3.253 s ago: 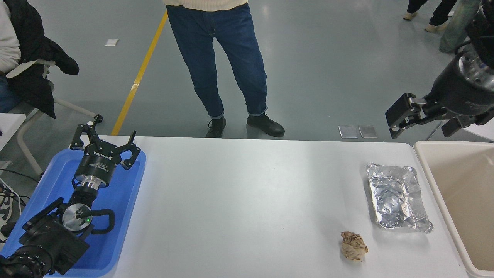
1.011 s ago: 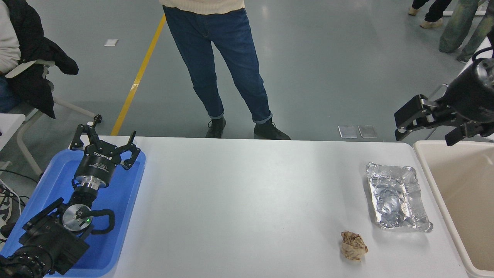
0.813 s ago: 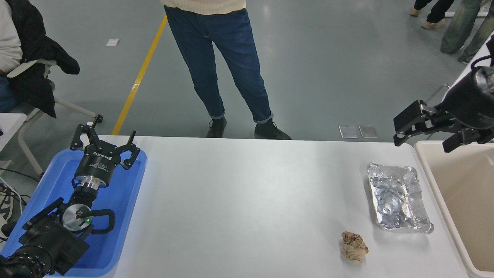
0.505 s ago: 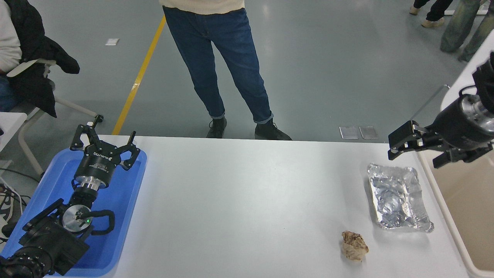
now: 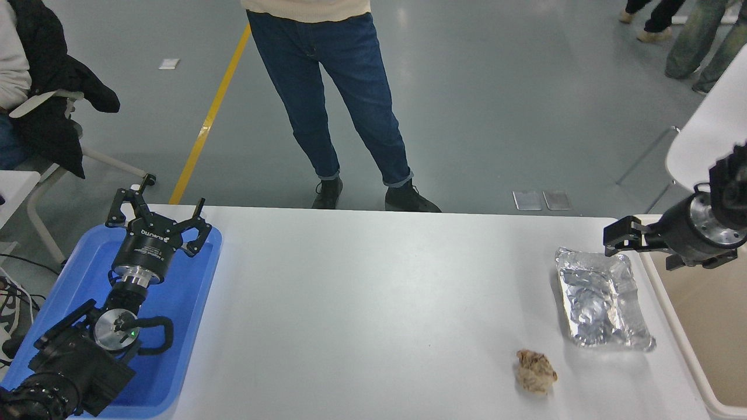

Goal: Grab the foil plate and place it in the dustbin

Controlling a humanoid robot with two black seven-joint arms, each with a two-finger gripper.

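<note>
The foil plate (image 5: pixel 601 297), a crinkled silver tray, lies flat on the white table near its right end. Right of it stands the beige dustbin (image 5: pixel 672 318), only its left rim and part of the inside in view. My right gripper (image 5: pixel 640 254) comes in from the right edge, high over the plate's far right corner and the dustbin's rim. It is open and holds nothing. My left gripper (image 5: pixel 159 213) is parked open over the blue tray (image 5: pixel 192 291) at the lower left.
A crumpled brown paper ball (image 5: pixel 535 371) lies near the table's front edge, left of the foil plate. A person in jeans (image 5: pixel 332 87) stands at the far side. A white chair (image 5: pixel 709 131) is behind the dustbin.
My right gripper has come down from above the table's far right corner toward the foil plate's far end. The plate, the paper ball and the left arm have not moved.
</note>
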